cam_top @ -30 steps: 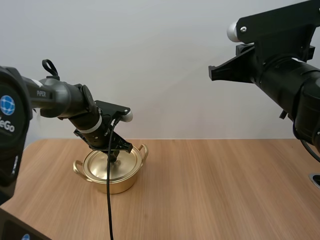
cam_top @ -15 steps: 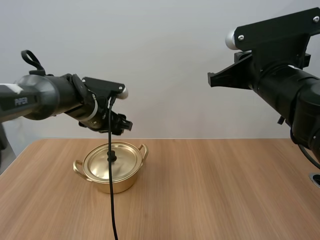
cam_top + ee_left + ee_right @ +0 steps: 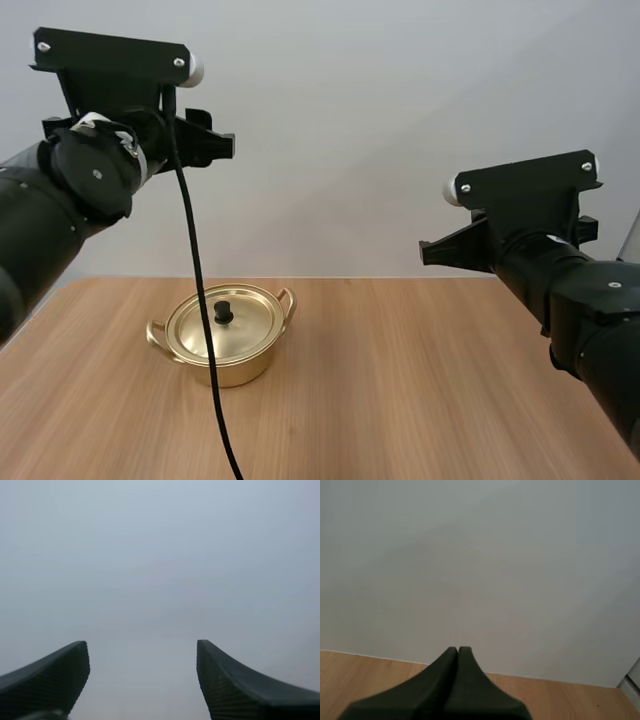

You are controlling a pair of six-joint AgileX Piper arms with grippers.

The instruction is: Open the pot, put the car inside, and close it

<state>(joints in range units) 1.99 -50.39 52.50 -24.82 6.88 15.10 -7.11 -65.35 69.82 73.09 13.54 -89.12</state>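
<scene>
The lidded pot (image 3: 222, 335) sits well below the left gripper (image 3: 142, 650), wide open and empty on the nearer arm, while the right gripper (image 3: 458, 652), pressed shut, hangs farther off.

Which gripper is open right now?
The left gripper: it stands wide apart with nothing in it. The right gripper is shut into a single dark wedge.

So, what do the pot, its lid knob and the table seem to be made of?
The pot looks like gold-coloured metal, shiny with reflections. Its lid knob is matte black, probably plastic. The table shows light wood grain, real wood or laminate.
</scene>
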